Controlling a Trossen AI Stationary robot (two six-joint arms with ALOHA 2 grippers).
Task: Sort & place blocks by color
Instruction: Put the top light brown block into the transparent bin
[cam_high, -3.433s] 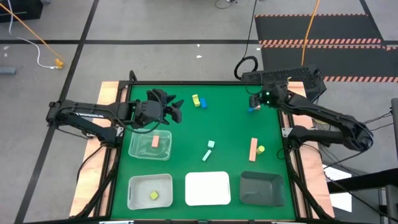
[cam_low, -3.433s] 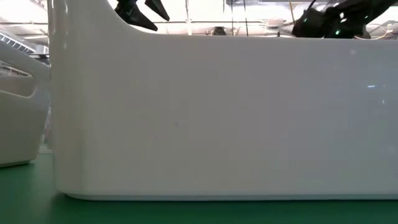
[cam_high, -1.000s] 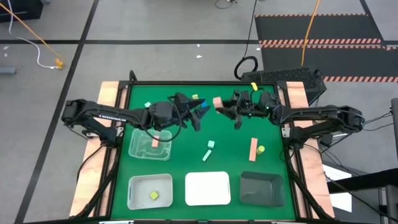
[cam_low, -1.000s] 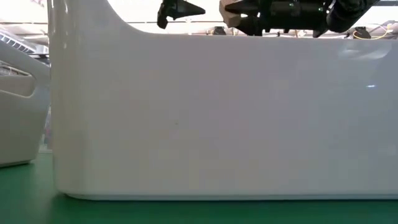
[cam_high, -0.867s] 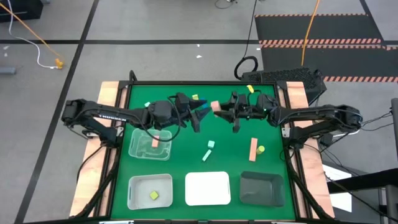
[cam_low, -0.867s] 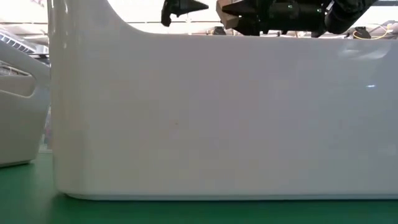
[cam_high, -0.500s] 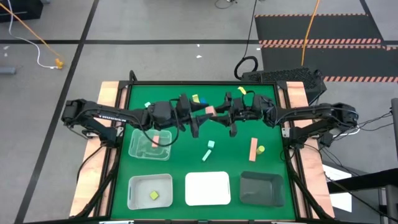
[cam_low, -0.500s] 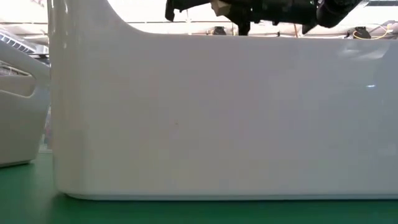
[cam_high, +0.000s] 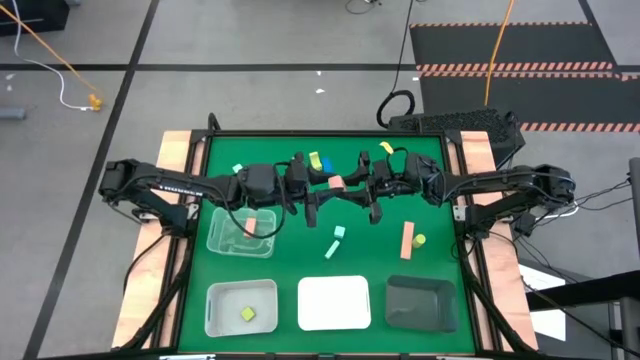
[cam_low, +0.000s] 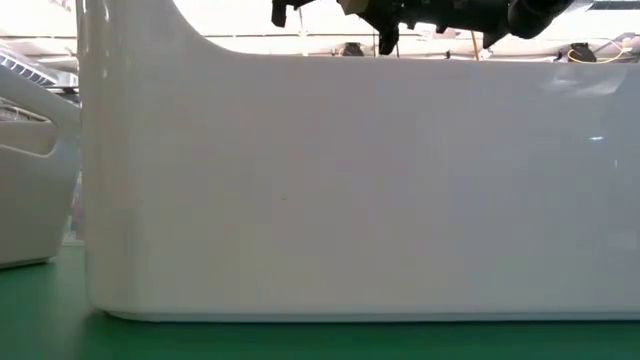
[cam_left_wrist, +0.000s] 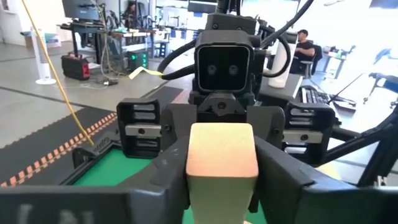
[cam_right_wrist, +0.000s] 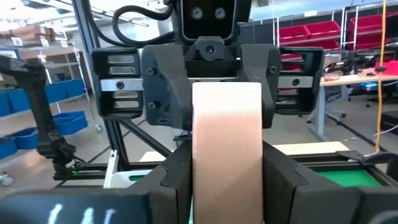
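Note:
A salmon-pink block (cam_high: 337, 183) hangs in mid-air over the far middle of the table, between my two grippers. My left gripper (cam_high: 325, 186) reaches it from the left and my right gripper (cam_high: 351, 186) from the right; both are shut on it. On the table lie a yellow-green block (cam_high: 314, 158) beside a blue block (cam_high: 326, 166), two mint blocks (cam_high: 336, 241), a salmon bar (cam_high: 407, 240) and a yellow-green block (cam_high: 419, 240). In the low view a white tray wall hides all but the grippers' undersides (cam_low: 350, 10). My left gripper (cam_left_wrist: 222, 190) pinches the block's end that faces the table's left (cam_left_wrist: 194, 168) between its two fingers. It comes in level from the left. The block is lifted clear of the table. My right gripper (cam_right_wrist: 227, 190) pinches the block's end that faces the table's right (cam_right_wrist: 200, 168) between its two fingers, level, coming from the table's right. The block stands upright between them, clear of the table.
Along the near edge stand a grey tray (cam_high: 214, 305) holding a yellow-green block (cam_high: 247, 314), a white tray (cam_high: 334, 302) and a dark tray (cam_high: 421, 302). A clear tray (cam_high: 222, 238) at the left holds a salmon block (cam_high: 250, 225). Open green mat lies mid-table.
My right gripper has carried the salmon block toward the table's left and slightly nearer. My left gripper has moved right to meet it, and its fingers now stand against the block's sides. The two grippers face each other nose to nose.

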